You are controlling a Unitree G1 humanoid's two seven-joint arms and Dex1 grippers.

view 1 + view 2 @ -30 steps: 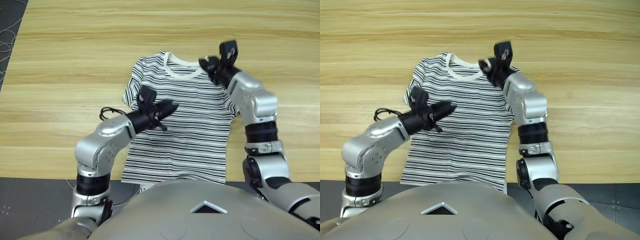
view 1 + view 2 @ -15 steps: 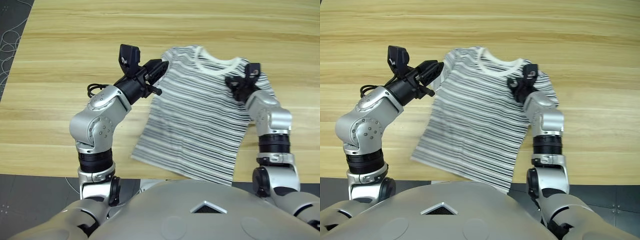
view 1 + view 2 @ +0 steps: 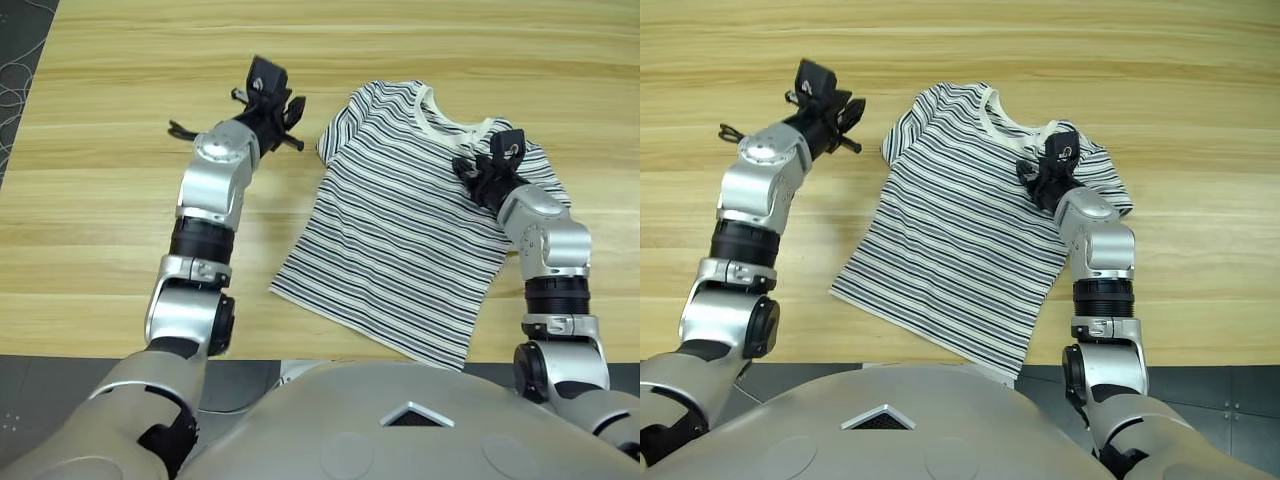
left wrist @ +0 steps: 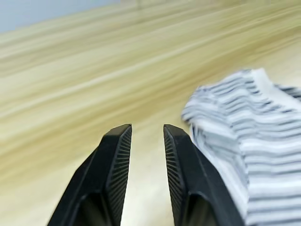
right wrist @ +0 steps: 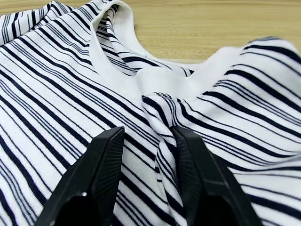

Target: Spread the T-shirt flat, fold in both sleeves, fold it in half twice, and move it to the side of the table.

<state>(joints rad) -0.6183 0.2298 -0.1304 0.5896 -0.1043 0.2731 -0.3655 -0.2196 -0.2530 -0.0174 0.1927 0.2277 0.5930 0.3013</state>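
The black-and-white striped T-shirt [image 3: 400, 240] lies face up on the wooden table [image 3: 110, 230], turned so its white collar [image 3: 440, 112] points far right and its hem near left. My right gripper [image 3: 472, 172] rests on the shirt just below the collar. In the right wrist view it [image 5: 148, 128] is part open around a raised ridge of striped fabric [image 5: 160, 108]. My left gripper [image 3: 288, 112] hovers over bare wood just left of the sleeve on my left. The left wrist view shows it [image 4: 147, 128] open, nothing between the fingers [image 4: 117, 160].
Dark floor [image 3: 20, 60] borders the table's left side, and the table's near edge [image 3: 80, 350] runs just in front of the shirt's hem. Bare wood stretches to the left of the shirt and beyond it.
The left gripper swung from over the shirt's middle to the sleeve on my left, then came off it to the left. The shirt has turned to lie slanted. The head camera held still.
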